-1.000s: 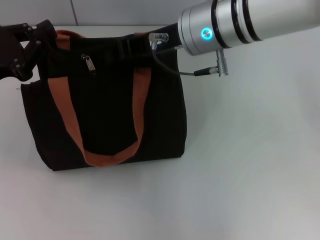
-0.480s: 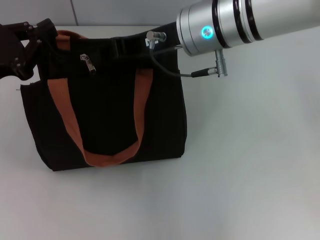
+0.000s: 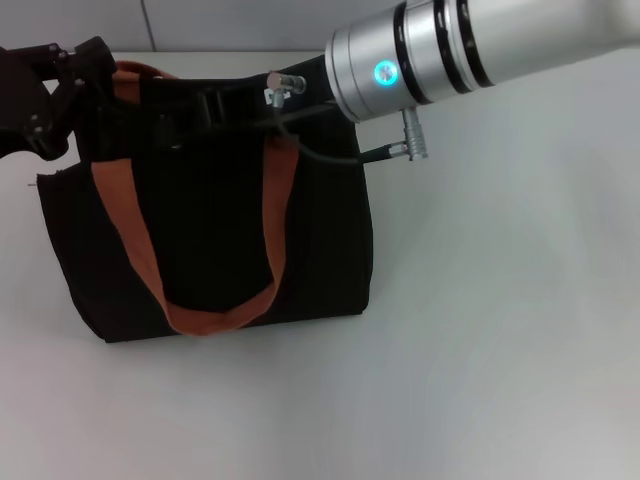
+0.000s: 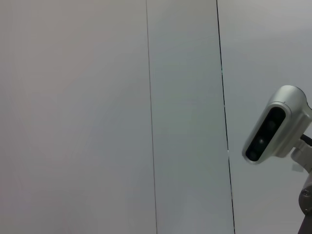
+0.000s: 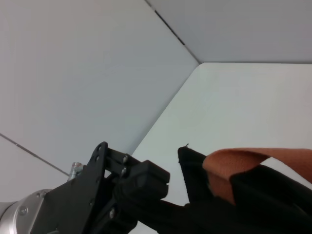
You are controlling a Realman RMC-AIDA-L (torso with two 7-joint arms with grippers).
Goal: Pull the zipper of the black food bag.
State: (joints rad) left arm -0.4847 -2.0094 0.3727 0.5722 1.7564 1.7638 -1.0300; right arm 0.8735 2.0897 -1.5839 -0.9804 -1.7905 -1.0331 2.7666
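The left gripper [image 3: 62, 100] is pinning the black food bag [image 3: 215, 250] corner, finger state unclear; the right gripper [image 3: 190, 112] is covering the zipper, risking a missed grasp.

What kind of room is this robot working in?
Probably a lab or test bench, not a home: a bare white table, plain grey panelled walls, and just one black food bag with the left gripper and right gripper at its top.

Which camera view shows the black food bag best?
The head view: the whole black food bag lies on the table, handles visible. The right wrist view shows only one corner and handle. The left wrist view shows none of it.
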